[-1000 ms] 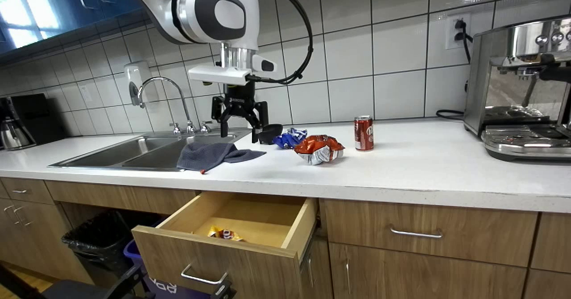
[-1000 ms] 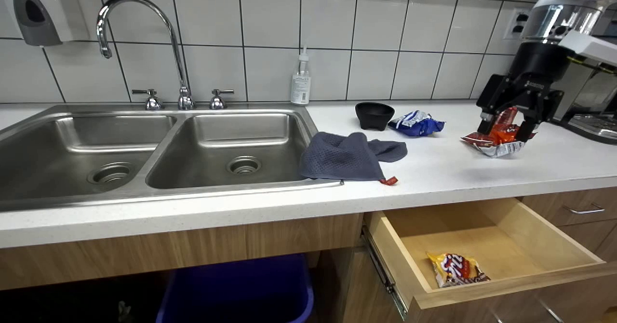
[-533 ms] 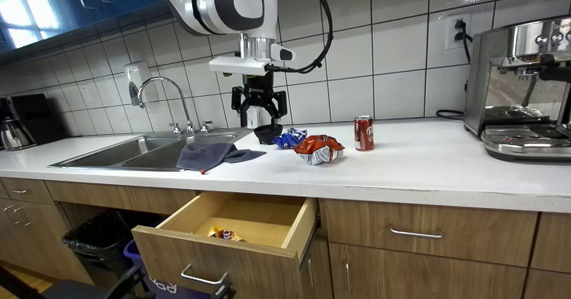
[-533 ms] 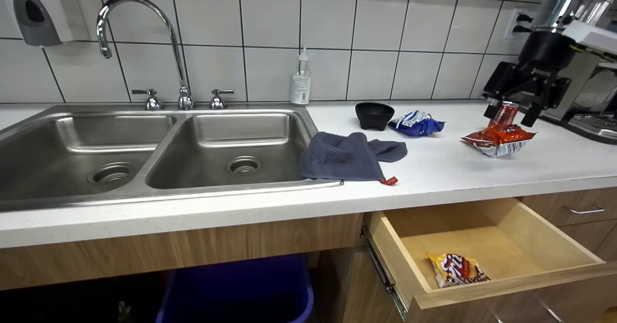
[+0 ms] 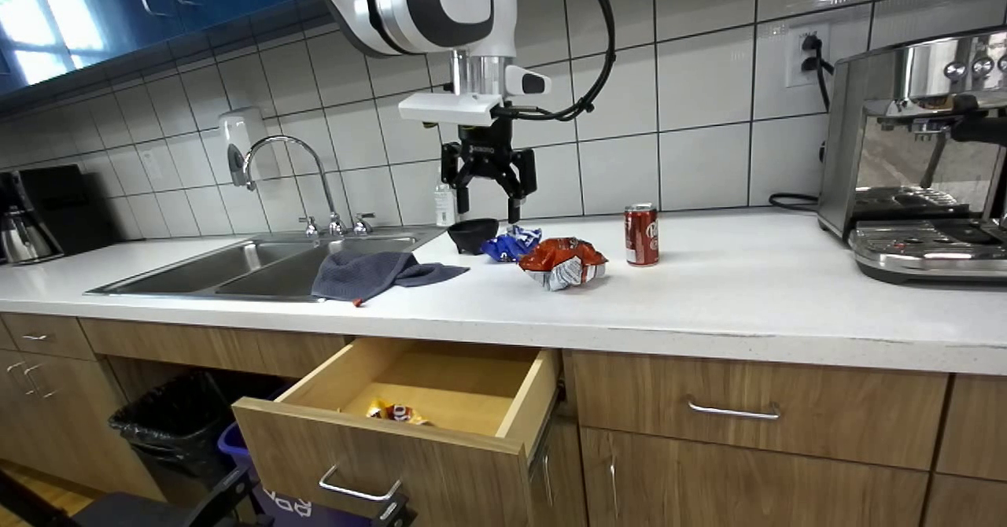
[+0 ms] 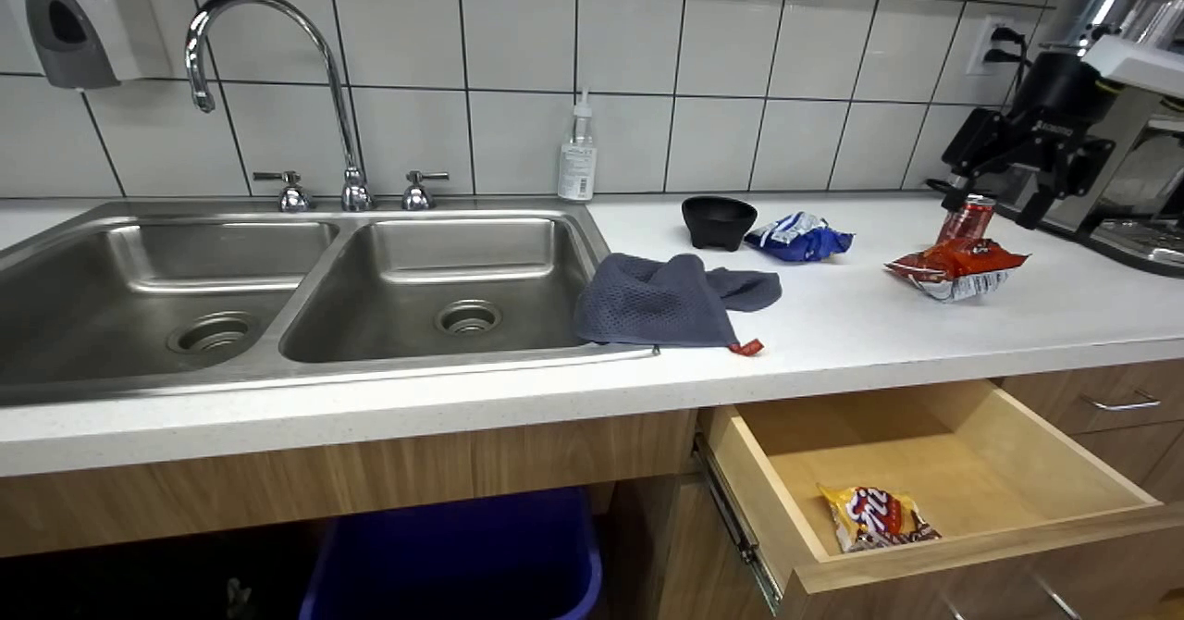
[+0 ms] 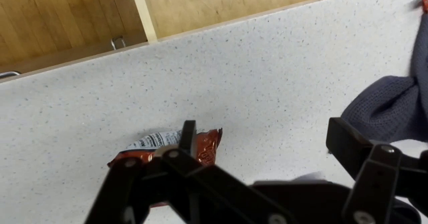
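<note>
My gripper [image 5: 488,207] stands open above the counter with nothing between its fingertips, and in an exterior view the gripper [image 6: 993,204] appears over the red can [image 6: 968,219]. Seen from the wrist, one finger [image 7: 189,135] overlaps an orange-red snack bag [image 7: 208,147], hiding part of it. That bag [image 5: 562,263] lies crumpled on the counter, a gap below the fingers. Beside it are a blue snack bag [image 5: 511,244] and a small black bowl [image 5: 472,236]. The can [image 5: 641,234] stands upright farther right.
A grey cloth [image 6: 666,301] lies by the double sink [image 6: 305,352]. Below the counter, an open drawer [image 5: 511,401] holds a yellow snack bag [image 6: 874,516]. A coffee machine [image 5: 928,157] stands at the right, with a soap bottle [image 6: 578,157] against the wall.
The open gripper has risen and shifted right in both exterior views, uncovering the black bowl and the orange-red bag. The objects on the counter and the drawer have stayed put.
</note>
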Controlling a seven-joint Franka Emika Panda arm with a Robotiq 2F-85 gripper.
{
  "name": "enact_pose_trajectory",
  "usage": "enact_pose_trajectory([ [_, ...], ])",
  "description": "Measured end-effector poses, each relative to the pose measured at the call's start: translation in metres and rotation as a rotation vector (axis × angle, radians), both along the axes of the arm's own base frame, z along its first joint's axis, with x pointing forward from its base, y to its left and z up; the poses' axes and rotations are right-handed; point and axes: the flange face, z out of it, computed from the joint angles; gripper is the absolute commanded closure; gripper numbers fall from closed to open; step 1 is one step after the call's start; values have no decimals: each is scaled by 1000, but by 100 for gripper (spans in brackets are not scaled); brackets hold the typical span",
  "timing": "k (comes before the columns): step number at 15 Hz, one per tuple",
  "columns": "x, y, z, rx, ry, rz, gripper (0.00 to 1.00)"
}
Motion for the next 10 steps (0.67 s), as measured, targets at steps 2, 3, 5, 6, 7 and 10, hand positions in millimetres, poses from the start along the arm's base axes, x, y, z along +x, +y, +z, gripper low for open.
enact_pose_trajectory([
  [2,3,-5,0,-8,-25,-53,0],
  [3,5,-7,0,-12,-38,-81,0],
  [5,9,-9,-2,-22,-63,-143,0],
  [6,11,-10,-3,-26,-75,-175,0],
  [7,14,-11,-5,-29,-86,-210,0],
  [10,20,-11,-12,-35,-113,-312,0],
])
